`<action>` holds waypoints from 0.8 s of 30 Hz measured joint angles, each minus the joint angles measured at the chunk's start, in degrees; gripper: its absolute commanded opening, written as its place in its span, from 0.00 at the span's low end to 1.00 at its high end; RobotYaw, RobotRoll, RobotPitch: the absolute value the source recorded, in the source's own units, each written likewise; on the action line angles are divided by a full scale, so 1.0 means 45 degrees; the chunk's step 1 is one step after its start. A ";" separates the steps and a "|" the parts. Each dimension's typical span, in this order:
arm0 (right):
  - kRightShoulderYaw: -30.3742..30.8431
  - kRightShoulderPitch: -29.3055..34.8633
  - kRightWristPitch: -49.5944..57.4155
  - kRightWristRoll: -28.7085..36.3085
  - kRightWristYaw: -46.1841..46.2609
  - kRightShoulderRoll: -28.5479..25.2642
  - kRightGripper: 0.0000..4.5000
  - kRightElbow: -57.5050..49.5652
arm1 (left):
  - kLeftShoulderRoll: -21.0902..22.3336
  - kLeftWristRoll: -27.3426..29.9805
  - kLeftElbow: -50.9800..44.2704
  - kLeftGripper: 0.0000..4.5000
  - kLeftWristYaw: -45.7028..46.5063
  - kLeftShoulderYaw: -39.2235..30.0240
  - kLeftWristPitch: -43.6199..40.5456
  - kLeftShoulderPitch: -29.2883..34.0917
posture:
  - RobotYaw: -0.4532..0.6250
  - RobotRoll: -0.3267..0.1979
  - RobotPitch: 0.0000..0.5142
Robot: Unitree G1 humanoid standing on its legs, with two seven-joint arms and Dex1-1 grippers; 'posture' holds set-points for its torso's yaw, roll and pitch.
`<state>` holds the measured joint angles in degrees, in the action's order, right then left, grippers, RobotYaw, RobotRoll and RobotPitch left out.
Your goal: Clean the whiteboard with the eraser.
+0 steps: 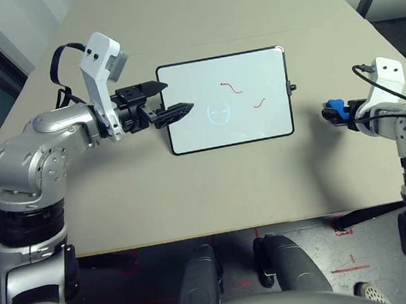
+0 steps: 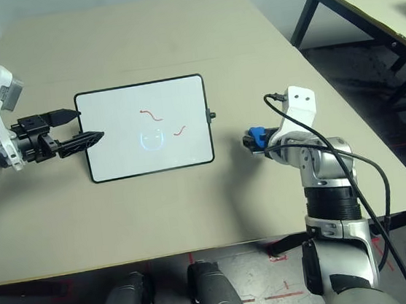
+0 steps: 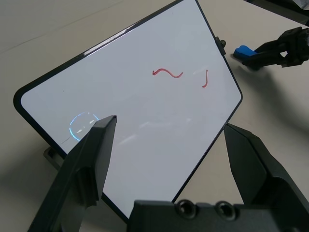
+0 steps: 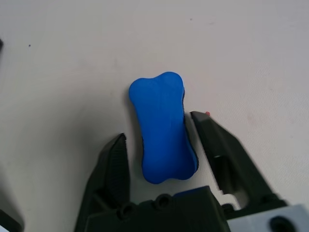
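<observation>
Right gripper (image 4: 161,145) first: its jaws sit on either side of the eraser (image 4: 161,133), one finger right up against the block's side, the other with a thin gap left, so partly closed around it but not clearly clamped. I can't tell if it really has a grip. The eraser is a bright blue bone-shaped block lying flat on the tan surface (image 1: 195,21), lengthwise between the fingers, with its far end poking out past the tips. From the head camera it sits off the right side of the whiteboard (image 1: 253,73), well apart from it, near the surface's right edge.

Left gripper (image 1: 162,102) has its jaws wide open with nothing in them, hovering over the left edge of the whiteboard, pointing across toward the right. One finger hangs above the white area, the other near the top left corner.

The whiteboard lies flat around the middle of the surface. It has a faint blue circle of reflected light left of center, and two red squiggles (image 1: 231,87) further right. A small black knob (image 1: 292,87) sticks out on its right side.
</observation>
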<state>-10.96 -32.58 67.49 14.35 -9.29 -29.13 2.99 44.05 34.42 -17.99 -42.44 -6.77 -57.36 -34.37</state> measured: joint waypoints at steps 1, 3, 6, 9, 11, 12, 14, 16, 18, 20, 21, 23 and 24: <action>0.0000 0.0015 -0.0034 -0.0035 0.0020 0.0010 0.41 0.0059 | 0.0000 -0.0001 0.0001 1.00 0.0000 0.0021 0.0000 -0.0003 | 0.44 0.62 0.27; -0.0006 0.0019 -0.0154 -0.0078 0.0036 0.0014 0.28 0.0099 | 0.0000 -0.0002 0.0002 1.00 0.0000 0.0060 0.0000 -0.0007 | 0.44 0.62 0.27; -0.0008 0.0020 -0.0310 -0.0157 0.0039 0.0018 0.17 0.0113 | 0.0000 -0.0002 0.0002 1.00 0.0003 0.0063 0.0000 -0.0021 | 0.44 0.62 0.27; -0.0009 0.0026 -0.0435 -0.0229 0.0077 0.0045 0.17 0.0162 | -0.0001 -0.0002 0.0003 1.00 0.0006 0.0063 -0.0001 -0.0027 | 0.44 0.62 0.27; -0.0009 0.0025 -0.0497 -0.0274 0.0090 0.0057 0.17 0.0183 | -0.0007 -0.0002 0.0003 1.00 0.0012 0.0063 -0.0001 -0.0040 | 0.43 0.62 0.27; -0.0010 0.0025 -0.0528 -0.0303 0.0098 0.0055 0.17 0.0191 | -0.0011 -0.0002 0.0003 1.00 0.0018 0.0064 -0.0001 -0.0042 | 0.43 0.62 0.27; -0.0004 0.0023 -0.0610 -0.0396 0.0094 -0.0036 0.17 0.0196 | -0.0039 -0.0001 0.0003 1.00 0.0040 0.0076 -0.0001 -0.0045 | 0.43 0.62 0.27; 0.0074 -0.0079 -0.0678 -0.0517 -0.0006 -0.0407 0.17 0.0191 | -0.0063 -0.0002 0.0003 1.00 0.0069 0.0109 -0.0001 -0.0045 | 0.43 0.62 0.27; 0.0369 -0.0540 -0.0676 -0.0681 -0.0324 -0.1010 0.17 0.0014 | -0.0078 -0.0004 0.0004 1.00 0.0088 0.0144 -0.0001 -0.0047 | 0.43 0.62 0.26; 0.0907 -0.1420 -0.0671 -0.0736 -0.0856 -0.1643 0.17 -0.0362 | -0.0118 -0.0007 0.0010 1.00 0.0086 0.0232 0.0000 -0.0061 | 0.42 0.62 0.25; 0.1181 -0.1985 -0.0670 -0.0715 -0.1189 -0.1869 0.17 -0.0600 | -0.0142 -0.0011 0.0024 1.00 0.0079 0.0275 0.0003 -0.0078 | 0.41 0.62 0.25; 0.1665 -0.3184 -0.0687 -0.0557 -0.2026 -0.2147 0.17 -0.1258 | -0.0188 -0.0036 0.0075 1.00 0.0034 0.0355 0.0044 -0.0139 | 0.41 0.62 0.24; 0.1930 -0.3676 -0.0694 -0.0333 -0.2553 -0.2181 0.17 -0.1667 | -0.0198 -0.0054 0.0108 1.00 -0.0004 0.0387 0.0086 -0.0164 | 0.41 0.62 0.24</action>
<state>-2.28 -49.12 64.36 12.86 -20.78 -38.94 -4.51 43.16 34.17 -17.50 -42.46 -5.02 -56.97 -35.11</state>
